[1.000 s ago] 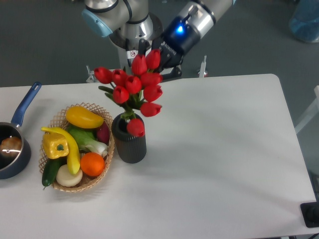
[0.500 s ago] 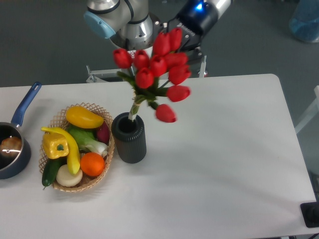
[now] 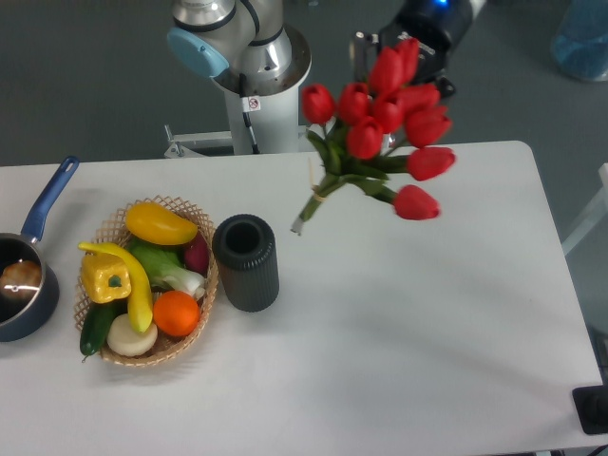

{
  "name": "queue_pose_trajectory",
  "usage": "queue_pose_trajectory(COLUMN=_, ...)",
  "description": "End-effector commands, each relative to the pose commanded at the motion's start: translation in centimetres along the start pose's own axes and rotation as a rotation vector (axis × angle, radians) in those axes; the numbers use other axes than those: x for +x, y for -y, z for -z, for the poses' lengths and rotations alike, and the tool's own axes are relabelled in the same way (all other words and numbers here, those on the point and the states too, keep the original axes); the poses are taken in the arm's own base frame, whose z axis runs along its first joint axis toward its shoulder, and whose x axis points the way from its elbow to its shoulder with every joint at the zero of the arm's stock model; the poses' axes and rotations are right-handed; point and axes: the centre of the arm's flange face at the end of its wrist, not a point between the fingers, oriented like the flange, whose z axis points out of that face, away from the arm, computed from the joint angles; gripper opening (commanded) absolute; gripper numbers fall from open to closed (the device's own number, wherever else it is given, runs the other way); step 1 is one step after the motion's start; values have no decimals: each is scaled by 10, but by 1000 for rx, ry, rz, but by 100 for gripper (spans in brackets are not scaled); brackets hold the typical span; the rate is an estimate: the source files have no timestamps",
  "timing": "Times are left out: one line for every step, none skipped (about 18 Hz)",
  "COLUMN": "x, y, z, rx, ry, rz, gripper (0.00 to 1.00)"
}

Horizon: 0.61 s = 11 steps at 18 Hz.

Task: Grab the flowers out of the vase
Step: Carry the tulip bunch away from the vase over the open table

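Observation:
The flowers (image 3: 380, 123), a bunch of red closed tulips with green stems and leaves, hang in the air above the back of the table, right of the vase. Their stem ends (image 3: 300, 224) point down-left, clear of the vase mouth. The vase (image 3: 246, 261), dark and ribbed, stands upright with nothing in it, beside the basket. My gripper (image 3: 404, 68) is at the top of the view, behind the blooms and largely hidden by them, shut on the flowers near their heads.
A wicker basket (image 3: 201, 294) of produce touches the vase's left side. A blue-handled saucepan (image 3: 28, 271) sits at the left table edge. The robot base (image 3: 252, 66) stands behind the table. A black object (image 3: 594, 408) is at the bottom right corner.
The gripper has moved up and to the right with the flowers. Their stems have come fully out of the vase, which stays in place.

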Motion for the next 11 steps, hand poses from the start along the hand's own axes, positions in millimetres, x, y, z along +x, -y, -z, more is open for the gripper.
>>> queue_pose_trajectory(x=-9, y=-4, z=-2, rx=-22, ry=-1, rz=4, gripper=12)
queue_pose_trajectory(x=-19, y=-10, z=-3, rx=-41, ry=-1, rz=17, gripper=12)
queue_pose_trajectory(x=-29, y=-15, z=-5, rx=-60, ry=-4, rz=27, gripper=12)
queue_pose_trajectory(x=-37, y=-20, z=-7, rx=-80, ry=-5, rz=32, gripper=12)
queue_pose_trajectory(x=-43, y=-27, z=-10, rx=-113, ry=-8, rz=35, gripper=12)
queue_pose_trajectory(x=-48, y=-36, z=-13, rx=-154, ry=-12, rz=38, gripper=12)
queue_pose_trajectory(x=-53, y=-40, z=-17, rx=-193, ry=-12, rz=30, gripper=12)
queue_pose_trajectory(x=-56, y=-46, z=-24, rx=-234, ry=-15, rz=10, gripper=12)
queue_pose_trajectory(x=-60, y=-54, z=-36, rx=-305, ry=-16, rz=-26, gripper=15)
queue_pose_trajectory(x=-62, y=-61, z=-44, rx=-359, ry=-15, rz=-50, gripper=15)
queue_pose_trajectory(x=-66, y=-69, z=-48, rx=-420, ry=-8, rz=-65, gripper=15)
